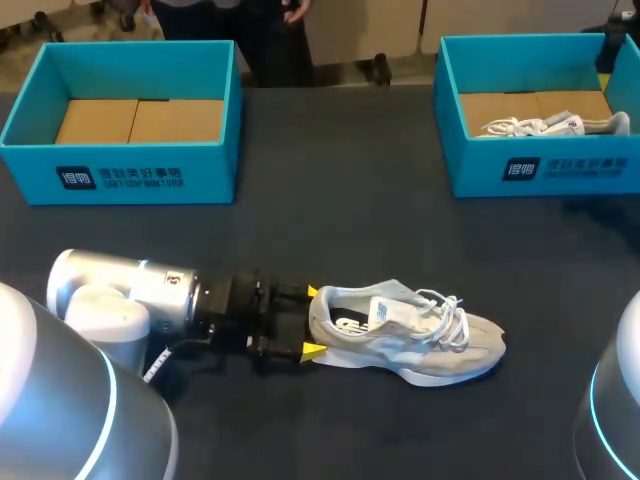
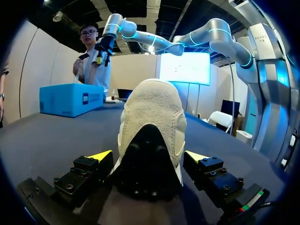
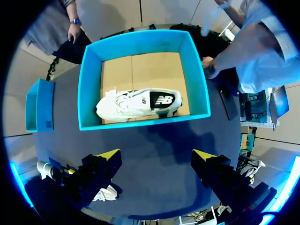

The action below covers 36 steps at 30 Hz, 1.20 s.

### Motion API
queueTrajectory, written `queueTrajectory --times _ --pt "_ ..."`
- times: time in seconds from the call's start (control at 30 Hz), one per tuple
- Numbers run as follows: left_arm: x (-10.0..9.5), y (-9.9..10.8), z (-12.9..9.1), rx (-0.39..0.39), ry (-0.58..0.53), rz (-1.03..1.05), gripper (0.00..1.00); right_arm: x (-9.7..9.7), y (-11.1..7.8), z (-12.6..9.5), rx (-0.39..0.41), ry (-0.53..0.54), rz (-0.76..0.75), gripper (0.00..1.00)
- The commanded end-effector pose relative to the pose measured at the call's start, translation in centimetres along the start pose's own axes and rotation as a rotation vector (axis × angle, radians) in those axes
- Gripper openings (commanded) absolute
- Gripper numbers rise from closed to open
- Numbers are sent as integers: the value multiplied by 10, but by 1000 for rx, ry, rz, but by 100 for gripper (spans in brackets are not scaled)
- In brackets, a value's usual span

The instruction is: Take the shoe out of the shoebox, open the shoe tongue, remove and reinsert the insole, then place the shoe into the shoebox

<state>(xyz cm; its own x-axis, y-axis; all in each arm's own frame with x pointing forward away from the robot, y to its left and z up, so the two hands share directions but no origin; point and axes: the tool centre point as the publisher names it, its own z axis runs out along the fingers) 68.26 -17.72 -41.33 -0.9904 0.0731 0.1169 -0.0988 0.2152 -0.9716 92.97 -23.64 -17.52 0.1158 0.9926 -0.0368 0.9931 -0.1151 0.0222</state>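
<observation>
Shoe (image 2: 152, 117) toe out of sight

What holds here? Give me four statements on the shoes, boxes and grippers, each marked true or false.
1. The grey shoe lies on the table, outside both boxes. True.
2. The left box holds a shoe. False: only its cardboard floor shows. The white shoe lies in the right box.
3. The left gripper has a finger on each side of the grey shoe's heel. True.
4. The right gripper is shut on the white shoe. False: it is open above the right box, with nothing between its fingers.
</observation>
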Motion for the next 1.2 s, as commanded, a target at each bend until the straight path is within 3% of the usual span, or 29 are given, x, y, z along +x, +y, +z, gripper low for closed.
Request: queueTrajectory --times 0.03,1.2 --pt "-3 1 8 -6 8 0 100 0 0 0 -1 -1 1 100" --pt "2 2 45 -5 77 -6 100 0 0 0 -1 -1 1 100"
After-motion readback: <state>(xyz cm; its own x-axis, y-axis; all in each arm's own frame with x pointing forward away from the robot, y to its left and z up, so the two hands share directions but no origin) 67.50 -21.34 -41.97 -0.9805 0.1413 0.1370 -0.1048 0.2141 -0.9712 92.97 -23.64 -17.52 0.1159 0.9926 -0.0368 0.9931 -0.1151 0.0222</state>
